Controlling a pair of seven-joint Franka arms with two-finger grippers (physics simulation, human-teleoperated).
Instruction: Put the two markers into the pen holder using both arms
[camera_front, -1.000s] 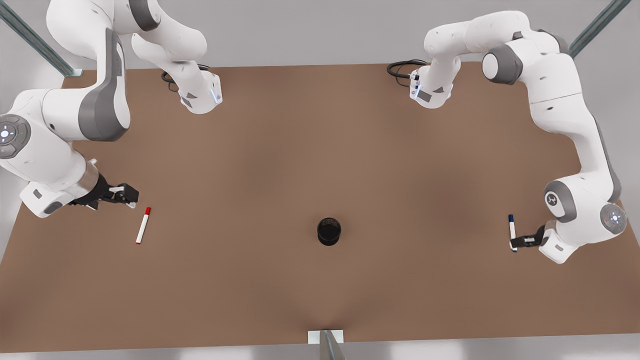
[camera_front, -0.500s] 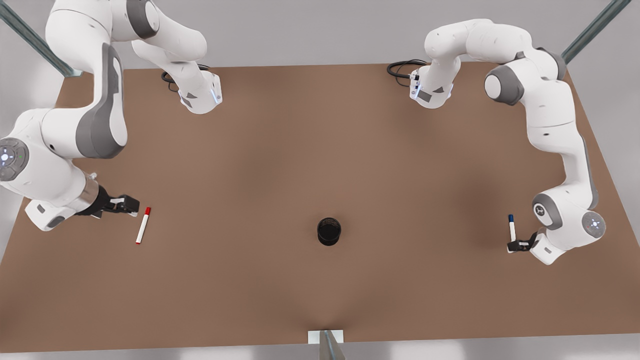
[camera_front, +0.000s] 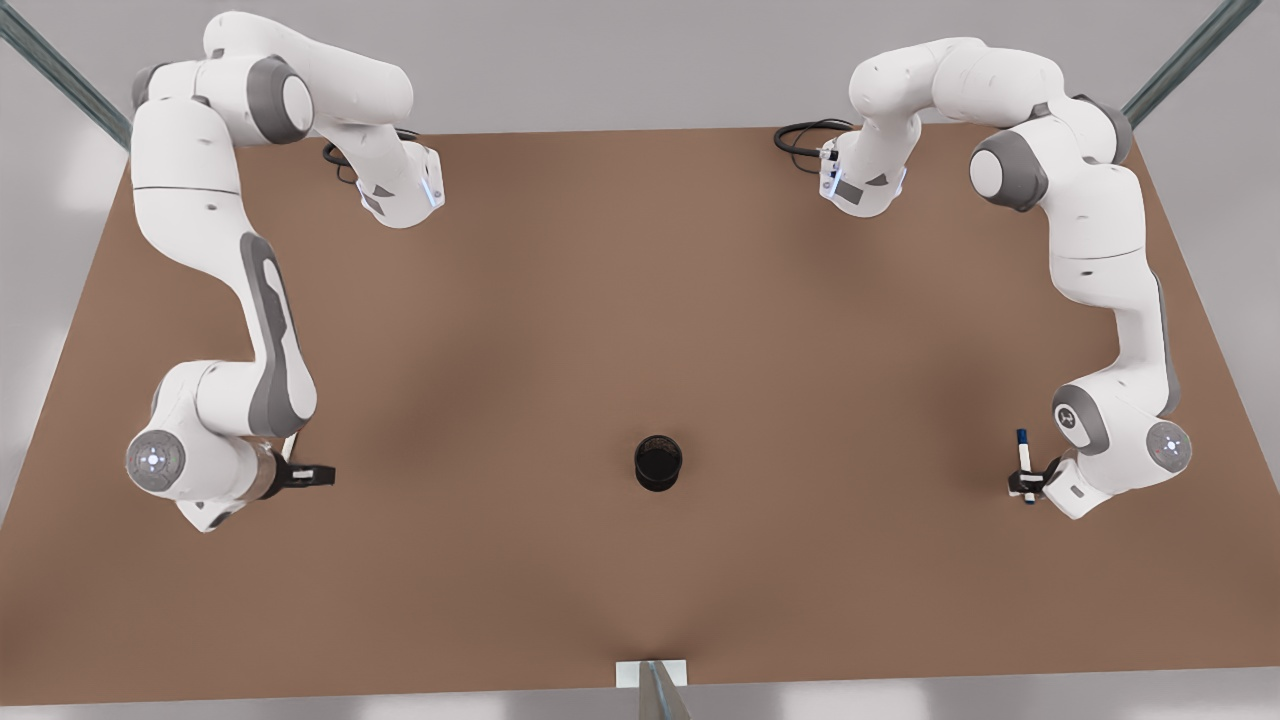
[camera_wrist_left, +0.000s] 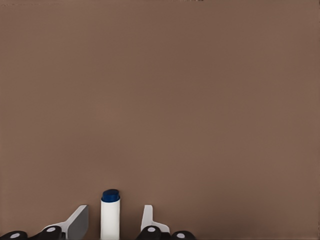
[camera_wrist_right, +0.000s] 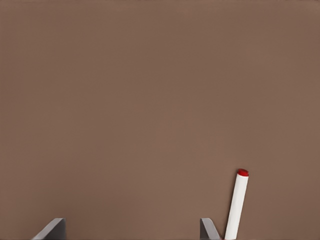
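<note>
The blue-capped marker (camera_front: 1022, 452) lies on the brown table at the front view's right. My left gripper (camera_front: 1026, 487) straddles its lower end. In the left wrist view the blue marker (camera_wrist_left: 110, 216) sits between the fingers of the left gripper (camera_wrist_left: 112, 221), with a gap on each side: open. My right gripper (camera_front: 312, 474) is at the front view's left, low over the table. The right wrist view has the right gripper (camera_wrist_right: 131, 230) wide open, and the red-capped marker (camera_wrist_right: 237, 205) lies just outside one fingertip (camera_wrist_right: 208, 228). The black pen holder (camera_front: 658, 462) stands mid-table.
The two arm bases (camera_front: 400, 195) (camera_front: 860, 185) with black cables sit at the table's far edge. A metal post (camera_front: 655, 690) rises at the middle of the near edge. Bare brown table (camera_front: 640, 300) stretches between the arms.
The right arm swung down and toward the near edge, so its forearm now covers the red marker in the front view. The left gripper dropped closer onto the blue marker's end.
</note>
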